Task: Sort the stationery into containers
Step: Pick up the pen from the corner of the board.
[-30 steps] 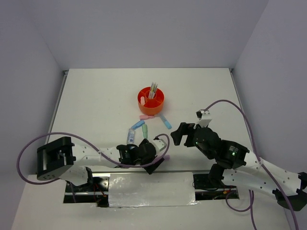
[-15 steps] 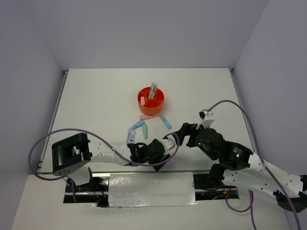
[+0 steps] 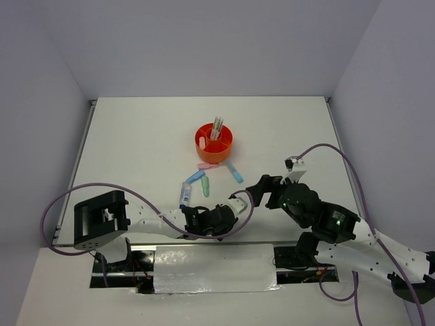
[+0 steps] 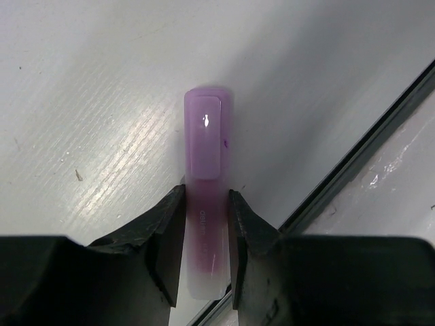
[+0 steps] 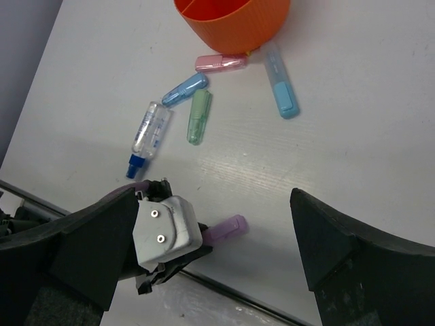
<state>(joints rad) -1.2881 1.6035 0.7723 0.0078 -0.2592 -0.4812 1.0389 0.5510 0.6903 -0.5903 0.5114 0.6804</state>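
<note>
Left jaws pinch one purple highlighter (image 4: pixel 205 142); right jaws gape wide; I count five pieces (image 5: pixel 198 117) near one orange organizer (image 5: pixel 231 30).

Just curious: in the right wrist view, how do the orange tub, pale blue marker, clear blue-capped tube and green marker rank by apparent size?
1. Round orange ribbed plastic tub, though cropped at the top.
2. Pale blue marker and clear blue-capped tube: too alike to rank.
3. Pale green marker.

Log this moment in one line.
phase: grasp | left gripper: shut on purple highlighter, flat on table | right gripper: open, empty | organizer: mid-table, apart from both grippers
</note>
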